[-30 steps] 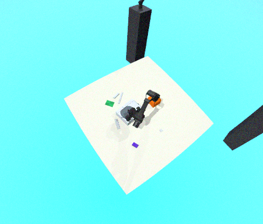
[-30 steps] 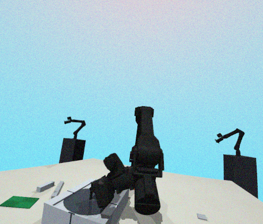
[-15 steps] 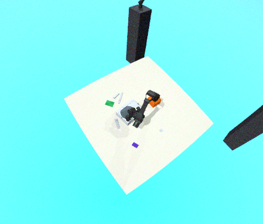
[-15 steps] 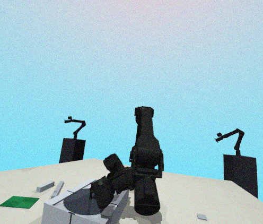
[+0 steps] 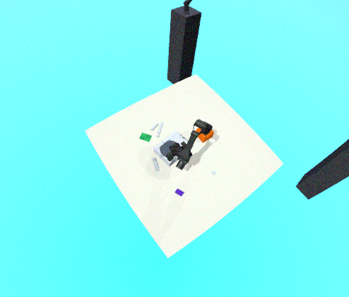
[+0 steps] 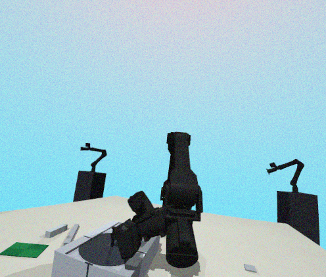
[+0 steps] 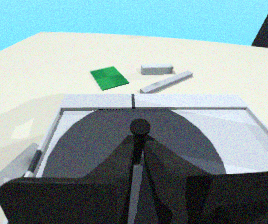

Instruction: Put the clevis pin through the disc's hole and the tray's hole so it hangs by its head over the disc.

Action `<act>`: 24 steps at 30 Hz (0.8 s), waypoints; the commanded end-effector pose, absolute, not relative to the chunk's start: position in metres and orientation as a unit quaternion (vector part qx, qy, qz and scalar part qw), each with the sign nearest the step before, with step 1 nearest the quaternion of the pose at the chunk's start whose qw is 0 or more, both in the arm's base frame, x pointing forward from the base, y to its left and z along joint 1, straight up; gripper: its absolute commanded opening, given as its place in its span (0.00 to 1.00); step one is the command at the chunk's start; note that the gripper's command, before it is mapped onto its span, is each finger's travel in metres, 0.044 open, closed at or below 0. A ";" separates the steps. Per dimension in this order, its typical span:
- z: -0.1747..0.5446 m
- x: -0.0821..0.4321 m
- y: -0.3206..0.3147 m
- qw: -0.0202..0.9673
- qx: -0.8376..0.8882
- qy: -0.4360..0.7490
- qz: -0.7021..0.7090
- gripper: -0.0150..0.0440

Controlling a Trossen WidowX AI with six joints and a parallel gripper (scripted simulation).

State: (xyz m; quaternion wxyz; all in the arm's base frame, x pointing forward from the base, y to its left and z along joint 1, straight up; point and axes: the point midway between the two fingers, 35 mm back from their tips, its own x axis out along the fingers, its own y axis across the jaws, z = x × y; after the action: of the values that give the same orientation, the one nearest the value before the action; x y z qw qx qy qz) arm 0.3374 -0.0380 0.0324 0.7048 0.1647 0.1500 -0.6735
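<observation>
Fingers nearly closed, clamping pin below head, over disc in tray on desk. Pin likely rigid, light, slippery: keep your grip just under head. Disc probably stiff, slides easily; avoid dragging it.

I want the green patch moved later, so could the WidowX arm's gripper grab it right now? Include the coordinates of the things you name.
Probably not: the gripper point(image 7: 138, 140) is shut on the pin point(image 7: 140, 127), though nothing visible covers the green patch point(image 5: 146, 136) point(image 6: 24, 250) point(image 7: 109, 78).
</observation>
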 end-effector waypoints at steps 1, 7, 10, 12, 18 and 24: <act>0.028 0.337 -0.040 0.706 0.159 0.151 -0.674 0.25; 0.030 0.337 -0.038 0.705 0.164 0.151 -0.673 0.25; 0.030 0.337 -0.038 0.705 0.164 0.151 -0.673 0.25; 0.030 0.337 -0.038 0.705 0.164 0.151 -0.673 0.25; 0.030 0.337 -0.038 0.705 0.164 0.151 -0.673 0.25; 0.030 0.337 -0.038 0.705 0.164 0.151 -0.673 0.48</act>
State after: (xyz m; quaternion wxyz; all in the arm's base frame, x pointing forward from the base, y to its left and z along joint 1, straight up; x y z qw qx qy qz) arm 0.3374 -0.0381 0.0302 0.7048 0.1643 0.1507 -0.6734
